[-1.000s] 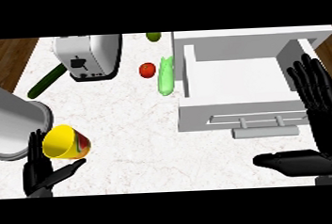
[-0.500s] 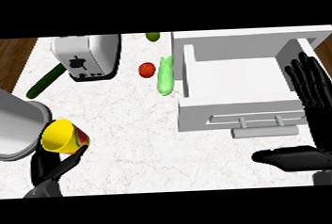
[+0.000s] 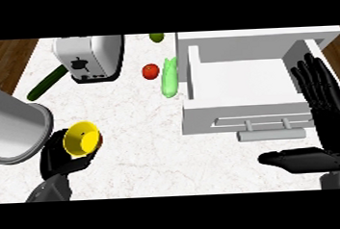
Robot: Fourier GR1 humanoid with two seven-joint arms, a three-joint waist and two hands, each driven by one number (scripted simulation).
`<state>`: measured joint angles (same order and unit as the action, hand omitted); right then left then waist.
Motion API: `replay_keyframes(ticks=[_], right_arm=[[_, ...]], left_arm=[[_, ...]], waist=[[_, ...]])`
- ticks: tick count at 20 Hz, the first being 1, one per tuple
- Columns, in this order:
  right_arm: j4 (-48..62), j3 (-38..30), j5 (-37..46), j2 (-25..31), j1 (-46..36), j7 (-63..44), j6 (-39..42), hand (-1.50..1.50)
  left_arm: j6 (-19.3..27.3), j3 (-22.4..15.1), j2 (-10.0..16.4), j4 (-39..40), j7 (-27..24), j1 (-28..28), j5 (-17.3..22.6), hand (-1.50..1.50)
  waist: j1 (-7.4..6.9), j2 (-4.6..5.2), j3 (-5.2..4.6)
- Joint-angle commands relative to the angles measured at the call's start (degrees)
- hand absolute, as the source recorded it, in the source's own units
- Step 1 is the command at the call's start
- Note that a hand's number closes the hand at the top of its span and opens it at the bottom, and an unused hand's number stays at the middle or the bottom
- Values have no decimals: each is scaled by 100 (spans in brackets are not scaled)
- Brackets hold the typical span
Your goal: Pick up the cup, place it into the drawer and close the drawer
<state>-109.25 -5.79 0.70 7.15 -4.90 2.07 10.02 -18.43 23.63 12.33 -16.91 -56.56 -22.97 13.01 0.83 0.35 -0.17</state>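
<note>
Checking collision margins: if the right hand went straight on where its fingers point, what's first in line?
Likely the right wall of the open drawer: the right hand is open, fingertips pointing away from the robot and overlapping that wall. Height is unclear, so it might pass above.

No readable text, labels or numbers anywhere on the counter [image 3: 153,151]. The toaster [image 3: 88,57] shows only a dark lever, no brand. The drawer [image 3: 240,119] front is plain.

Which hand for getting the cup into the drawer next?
Left. The left hand is curled round the yellow cup and can carry it to the open drawer. The right hand rests open beside the drawer, empty.
</note>
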Motion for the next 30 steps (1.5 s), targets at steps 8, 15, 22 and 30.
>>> replay_keyframes(ticks=[8,15,22,30], right_arm=[[-138,18,-12,-28,-35,-103,-32,-150],[-375,-16,-82,73,198,-201,99,-150],[-335,-184,-116,146,124,-397,34,-150],[-48,-403,-235,169,-160,-289,-22,-150]], left_arm=[[-738,-180,18,-105,-758,-259,-124,150],[-688,-342,-190,-836,-692,-467,-75,150],[-409,-876,-456,-2098,401,-805,-141,150],[1007,-1477,-1089,-3705,1885,-1448,-334,150]], waist=[[52,15,-5],[-19,-43,10],[-142,-86,23],[-135,-67,22]])
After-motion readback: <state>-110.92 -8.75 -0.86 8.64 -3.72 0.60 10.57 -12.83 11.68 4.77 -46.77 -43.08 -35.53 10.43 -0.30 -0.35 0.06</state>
